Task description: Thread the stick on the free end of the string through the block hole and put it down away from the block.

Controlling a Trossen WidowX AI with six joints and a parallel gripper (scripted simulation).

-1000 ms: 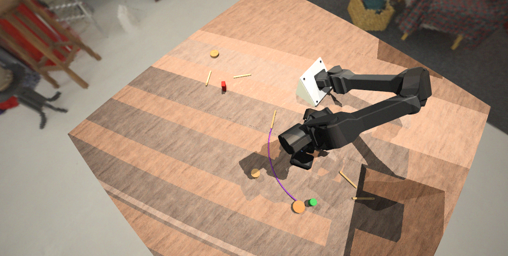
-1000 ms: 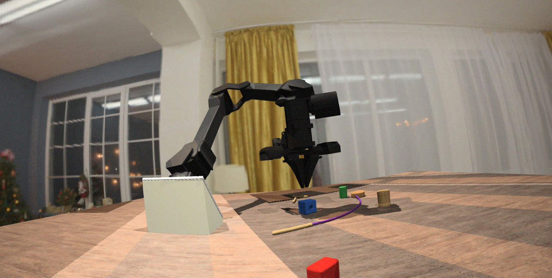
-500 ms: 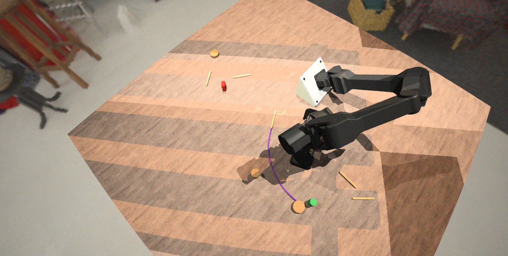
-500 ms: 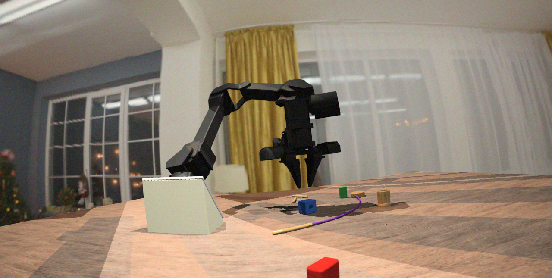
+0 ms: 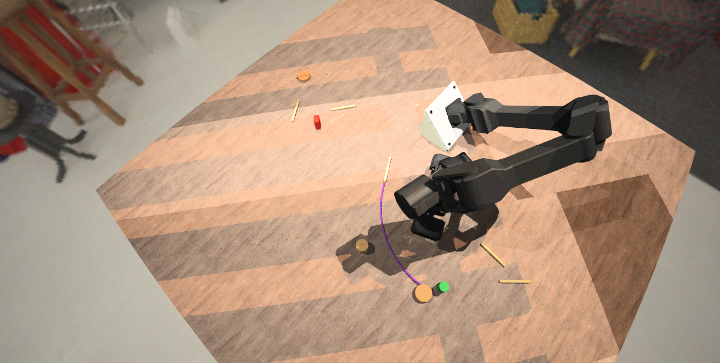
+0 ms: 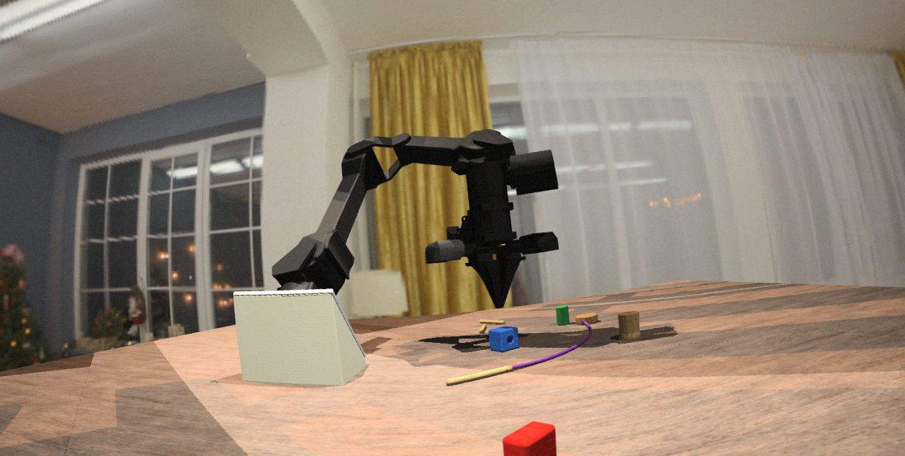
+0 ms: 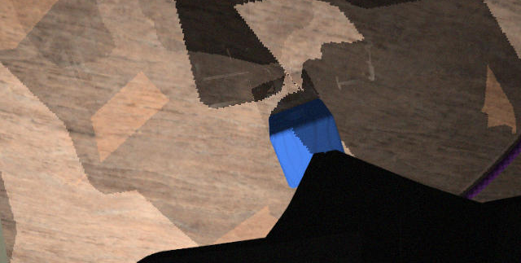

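The blue block (image 6: 503, 339) (image 7: 303, 141) stands on the table; the exterior view shows its hole in the side facing that camera. The arm hides it in the top view. My gripper (image 6: 499, 305) (image 7: 326, 163) is shut and empty, pointing down above the block; its fingers cover part of the block in the wrist view. The thin stick (image 5: 387, 169) (image 6: 479, 375) lies flat on the table, outside the block. The purple string (image 5: 381, 209) (image 6: 556, 355) (image 7: 494, 173) curves from it, past the block, to the round wooden button (image 5: 423, 292) (image 6: 586, 319).
A green cylinder (image 5: 442, 286) (image 6: 561, 315) stands beside the button. A wooden cylinder (image 5: 361, 245) (image 6: 628, 325) stands near the string. Loose sticks (image 5: 493, 254) (image 5: 514, 281) (image 5: 343, 107) (image 5: 295, 111), a red block (image 5: 316, 121) (image 6: 530, 440) and an orange disc (image 5: 303, 76) lie farther out. The arm's base (image 6: 290, 339) stands on the table.
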